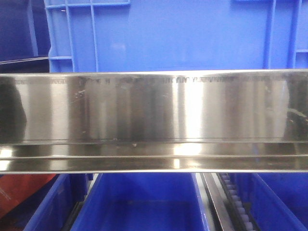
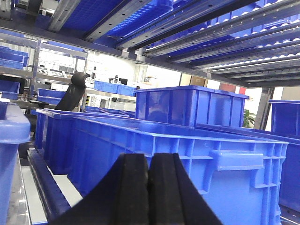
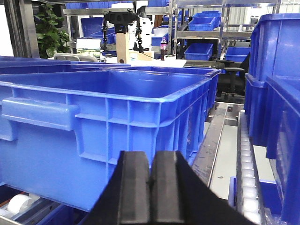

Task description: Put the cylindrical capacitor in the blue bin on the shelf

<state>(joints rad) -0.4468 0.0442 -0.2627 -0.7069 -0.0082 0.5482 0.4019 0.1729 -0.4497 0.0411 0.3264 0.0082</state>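
Note:
The shelf's shiny steel front rail (image 1: pixel 154 120) fills the front view, with blue bins above (image 1: pixel 168 33) and below (image 1: pixel 144 202). My left gripper (image 2: pixel 149 161) is shut and empty, level with the side wall of a large blue bin (image 2: pixel 187 159) on the shelf. My right gripper (image 3: pixel 150 161) is shut and empty, close to the front of the same open blue bin (image 3: pixel 117 108). No cylindrical capacitor shows in any view.
More blue bins stand behind (image 2: pixel 190 105) and at the right (image 3: pixel 274 79). Roller tracks (image 3: pixel 247 187) and a steel rail (image 3: pixel 213 140) run beside the bin. The upper shelf's rails (image 2: pixel 187 33) hang overhead. A red patch (image 1: pixel 21 190) shows at lower left.

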